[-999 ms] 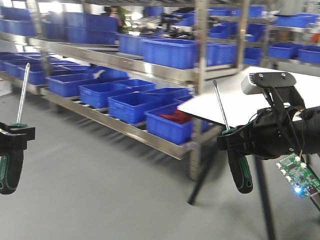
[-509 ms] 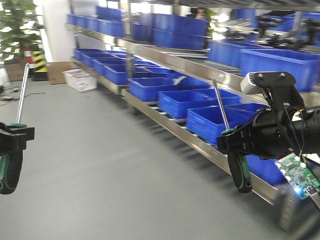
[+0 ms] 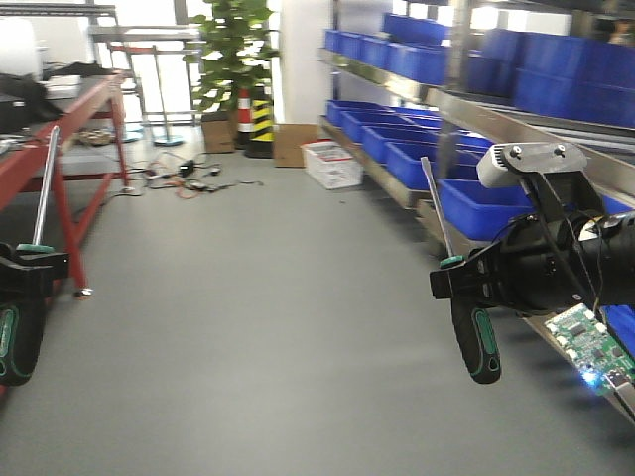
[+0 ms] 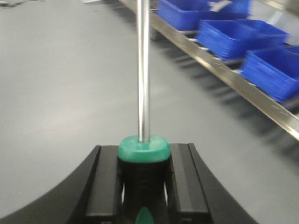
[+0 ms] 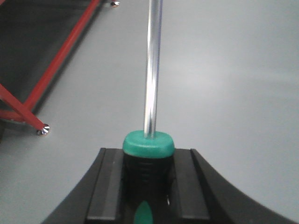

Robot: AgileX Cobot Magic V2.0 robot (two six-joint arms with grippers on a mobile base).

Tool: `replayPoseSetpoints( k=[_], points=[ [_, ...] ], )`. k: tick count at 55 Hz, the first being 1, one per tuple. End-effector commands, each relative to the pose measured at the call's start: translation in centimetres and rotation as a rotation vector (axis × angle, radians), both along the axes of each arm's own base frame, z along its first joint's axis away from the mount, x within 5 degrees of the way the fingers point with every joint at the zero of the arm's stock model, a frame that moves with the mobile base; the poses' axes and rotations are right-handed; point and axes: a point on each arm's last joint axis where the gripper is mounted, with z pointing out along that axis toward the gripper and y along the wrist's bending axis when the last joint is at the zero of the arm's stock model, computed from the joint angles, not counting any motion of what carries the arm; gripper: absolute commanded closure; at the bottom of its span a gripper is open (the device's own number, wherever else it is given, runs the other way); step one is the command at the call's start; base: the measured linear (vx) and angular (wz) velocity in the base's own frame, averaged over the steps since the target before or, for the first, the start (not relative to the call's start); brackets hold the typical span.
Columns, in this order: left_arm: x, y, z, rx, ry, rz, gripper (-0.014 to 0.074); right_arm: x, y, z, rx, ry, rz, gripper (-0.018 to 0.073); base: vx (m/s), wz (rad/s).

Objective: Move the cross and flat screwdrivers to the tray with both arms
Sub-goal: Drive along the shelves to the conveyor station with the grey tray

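Observation:
Both screwdrivers are held upright in the air, handles down and shafts up. In the front view my left gripper (image 3: 25, 268) is shut on the top of one black-and-green screwdriver (image 3: 18, 342) at the left edge. My right gripper (image 3: 456, 283) is shut on the other screwdriver (image 3: 477, 345) at the right. The left wrist view has the green collar of its screwdriver (image 4: 143, 147) clamped in the left gripper (image 4: 143, 173). The right wrist view shows the same grip by the right gripper (image 5: 148, 179) on its screwdriver (image 5: 148, 143). The tray is out of view.
Steel shelving with blue bins (image 3: 437, 149) runs along the right. A red-framed table (image 3: 69, 129) stands at the left. Far back are a potted plant (image 3: 230, 50), a striped cone (image 3: 261, 121), a white crate (image 3: 332, 164) and cables (image 3: 189, 178) on the grey floor.
The whole view has swung: the shelves of blue bins slid to the right and the red table and plant came into sight. Both grippers kept their screwdrivers in the same pose.

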Motion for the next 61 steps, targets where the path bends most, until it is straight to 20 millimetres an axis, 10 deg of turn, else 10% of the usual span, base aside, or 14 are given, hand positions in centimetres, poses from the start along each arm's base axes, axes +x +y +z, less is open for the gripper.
replayPoseSetpoints(
  k=[1,61],
  points=[
    [-0.56,0.11,2.18,-0.044,-0.111,0.028,0.0596,-0.52,-0.33,2.85,0.049,-0.136,-0.028,0.0567,0.62,0.56],
    [-0.56,0.10,2.17,-0.044,-0.110,0.028,0.0596,-0.52,-0.33,2.84,0.049,-0.135,-0.028,0.0567,0.60,0.12]
  ],
)
